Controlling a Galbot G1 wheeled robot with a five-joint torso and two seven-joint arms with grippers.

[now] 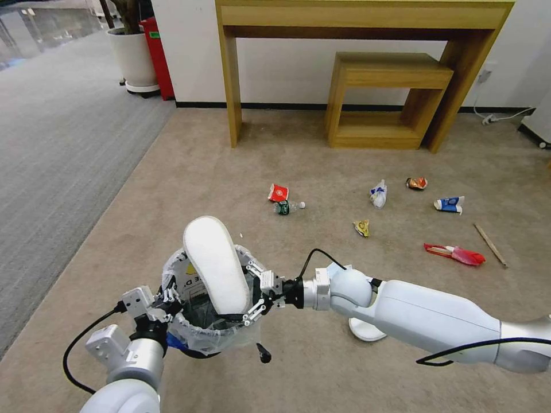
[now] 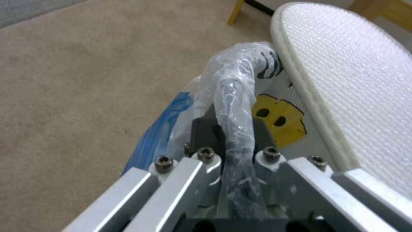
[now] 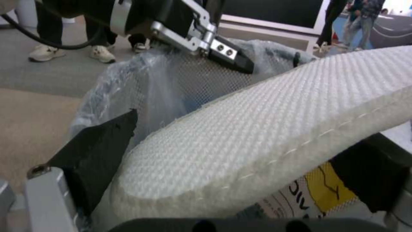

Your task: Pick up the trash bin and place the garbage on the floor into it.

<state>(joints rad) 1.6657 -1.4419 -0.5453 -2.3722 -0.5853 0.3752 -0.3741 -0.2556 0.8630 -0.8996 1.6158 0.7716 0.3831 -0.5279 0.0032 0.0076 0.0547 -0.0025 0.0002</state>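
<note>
The trash bin [image 1: 202,339], dark blue with a clear printed bag, hangs just above the floor [image 1: 172,189]. My left gripper [image 1: 169,298] is shut on its bag-wrapped rim [image 2: 234,106]. A white slipper [image 1: 215,264] stands tilted in the bin, toe sticking up. My right gripper [image 1: 256,292] reaches in from the right; its fingers [image 3: 94,154] are spread wide, open, with the slipper [image 3: 266,129] between them. A second white slipper [image 1: 361,331] lies under the right arm. Farther off lie a red cup [image 1: 278,192], small bottle [image 1: 288,207], carton [image 1: 449,204], wrappers [image 1: 378,194], red packet [image 1: 456,254] and wooden stick [image 1: 489,244].
A wooden desk [image 1: 367,17] with a low wooden stool [image 1: 387,97] under it stands against the far wall. Grey striped carpet [image 1: 51,149] runs along the left, with a white planter [image 1: 135,57] and a red container [image 1: 158,51] at the back. A white cable [image 1: 499,117] lies far right.
</note>
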